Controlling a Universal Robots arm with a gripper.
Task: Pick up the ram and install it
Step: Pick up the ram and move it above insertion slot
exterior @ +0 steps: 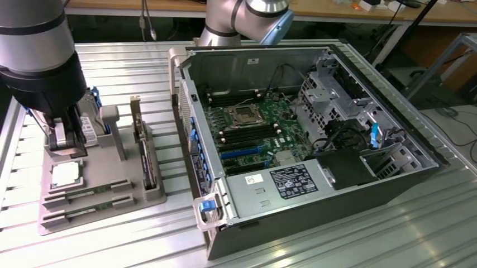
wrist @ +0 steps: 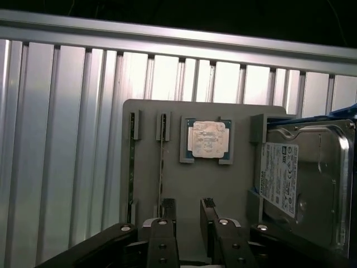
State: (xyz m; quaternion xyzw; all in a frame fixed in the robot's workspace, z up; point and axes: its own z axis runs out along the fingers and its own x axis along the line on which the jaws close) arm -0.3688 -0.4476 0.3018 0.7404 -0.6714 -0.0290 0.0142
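Gripper [wrist: 188,223] seen part open, nothing pinched, hung over the gray holder tray [wrist: 184,190] | ram [wrist: 161,173] is seated on edge in its tray slot, just beside one finger | second stick [wrist: 131,167] slotted alongside | CPU [wrist: 206,139] and hard drive [wrist: 301,178] parked nearby, fwiw

The tray [wrist: 184,187] is matt plastic, the ribbed table [wrist: 56,139] metal, the hard drive [wrist: 323,167] shiny metal.

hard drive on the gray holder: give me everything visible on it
The hard drive is a silver metal box. Its shiny cover is stepped with a rounded outline, and a white printed label runs along one side. It sits propped between posts of the gray holder, beside the processor.
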